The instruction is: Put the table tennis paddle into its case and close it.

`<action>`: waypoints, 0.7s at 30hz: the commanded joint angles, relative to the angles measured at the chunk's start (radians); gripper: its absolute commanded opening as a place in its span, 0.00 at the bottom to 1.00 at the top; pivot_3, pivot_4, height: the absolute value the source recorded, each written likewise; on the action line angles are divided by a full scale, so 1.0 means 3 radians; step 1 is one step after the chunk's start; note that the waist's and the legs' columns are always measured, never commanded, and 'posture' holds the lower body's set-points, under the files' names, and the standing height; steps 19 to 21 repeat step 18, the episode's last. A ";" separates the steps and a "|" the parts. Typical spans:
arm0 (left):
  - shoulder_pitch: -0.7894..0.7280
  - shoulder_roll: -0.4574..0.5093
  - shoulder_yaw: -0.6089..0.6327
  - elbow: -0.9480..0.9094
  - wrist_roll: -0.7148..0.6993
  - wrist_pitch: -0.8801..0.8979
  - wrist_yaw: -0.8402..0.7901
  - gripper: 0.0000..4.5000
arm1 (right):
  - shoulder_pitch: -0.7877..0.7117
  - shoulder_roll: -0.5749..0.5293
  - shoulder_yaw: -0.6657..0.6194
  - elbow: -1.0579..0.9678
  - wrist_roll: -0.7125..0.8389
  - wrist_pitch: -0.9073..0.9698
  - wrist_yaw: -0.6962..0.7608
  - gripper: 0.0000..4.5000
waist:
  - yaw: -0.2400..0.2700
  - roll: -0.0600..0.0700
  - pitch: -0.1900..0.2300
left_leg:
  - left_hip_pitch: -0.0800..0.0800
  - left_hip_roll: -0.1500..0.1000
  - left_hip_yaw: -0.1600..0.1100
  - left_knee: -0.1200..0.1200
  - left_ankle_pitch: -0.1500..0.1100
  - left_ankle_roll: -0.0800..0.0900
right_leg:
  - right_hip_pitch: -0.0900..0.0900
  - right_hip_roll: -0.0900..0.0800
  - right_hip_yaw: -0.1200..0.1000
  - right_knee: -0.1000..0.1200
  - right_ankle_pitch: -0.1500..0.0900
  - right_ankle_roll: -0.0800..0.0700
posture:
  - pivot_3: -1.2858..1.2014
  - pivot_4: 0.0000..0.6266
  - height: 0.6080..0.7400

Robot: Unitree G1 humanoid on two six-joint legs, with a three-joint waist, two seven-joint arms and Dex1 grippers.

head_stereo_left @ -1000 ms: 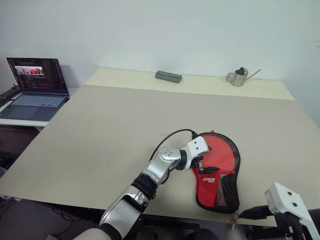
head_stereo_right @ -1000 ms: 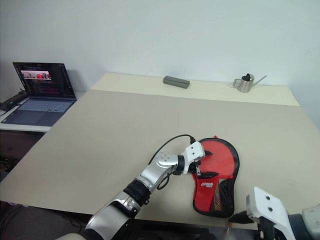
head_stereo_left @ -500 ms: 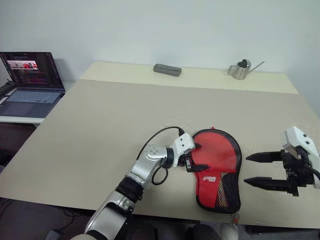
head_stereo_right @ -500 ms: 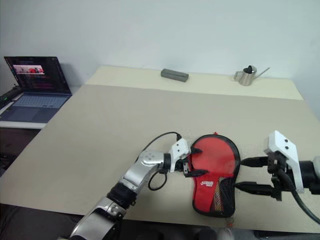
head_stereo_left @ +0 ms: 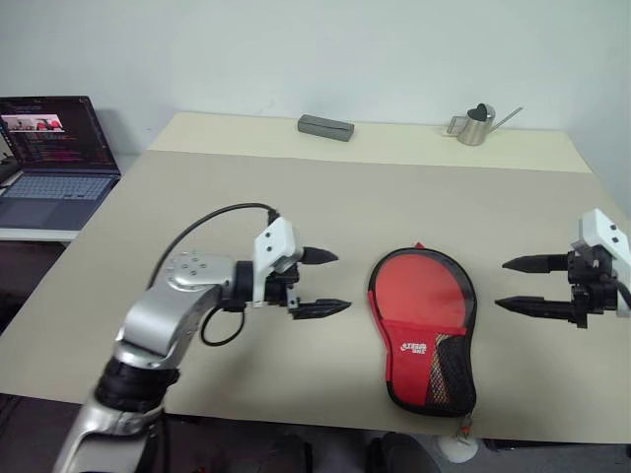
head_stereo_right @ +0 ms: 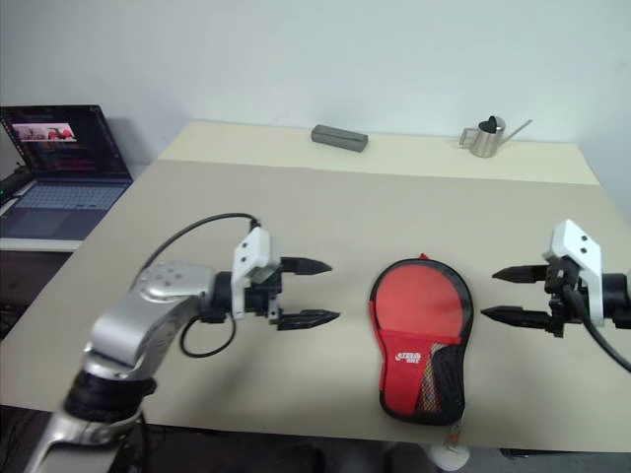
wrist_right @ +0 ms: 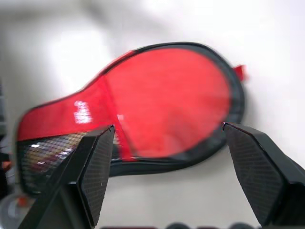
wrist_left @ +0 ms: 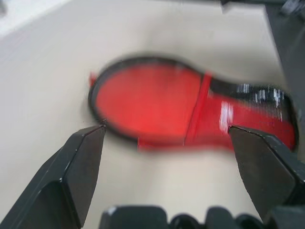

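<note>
Case (head_stereo_left: 426, 330): red, flat on table (head_stereo_left: 197, 207), near front edge. Left gripper (head_stereo_left: 325, 283) and right gripper (head_stereo_left: 513, 285): flanking it, apart, jaws spread, holding nothing

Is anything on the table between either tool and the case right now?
No. The left tool and right tool both hang open on either side of the case, with nothing but bare table in each gap.
</note>
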 commanded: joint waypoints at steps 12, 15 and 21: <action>0.0029 0.0239 0.0076 -0.0162 -0.0027 -0.0212 0.0170 1.00 | -0.0847 0.0096 0.0236 0.0819 -0.0549 -0.0373 0.0277 0.87 | 0.0006 0.0012 0.0008 | -0.0017 -0.0001 -0.0002 0.0025 0.0000 0.0000 | -0.0005 -0.0004 -0.0001 0.0005 0.0007 0.0002 | 0.52 0.24 1.00; -0.0090 0.0183 -0.0059 0.0042 0.0035 -0.0347 0.0115 1.00 | -0.0588 -0.0022 0.0033 0.0630 -0.0487 -0.0252 0.0319 0.87 | 0.0013 0.0014 0.0008 | -0.0019 0.0000 -0.0004 0.0025 0.0000 0.0000 | -0.0008 -0.0002 -0.0003 0.0007 0.0006 0.0000 | 0.52 0.24 1.00; -0.0211 0.0081 -0.0168 0.0293 0.0098 -0.0494 0.0078 1.00 | -0.0423 -0.0088 -0.0141 0.0516 -0.0471 -0.0136 0.0291 0.87 | 0.0015 0.0015 0.0009 | -0.0022 -0.0002 -0.0001 0.0028 0.0000 0.0000 | -0.0008 -0.0004 -0.0002 0.0007 0.0006 0.0001 | 0.52 0.24 1.00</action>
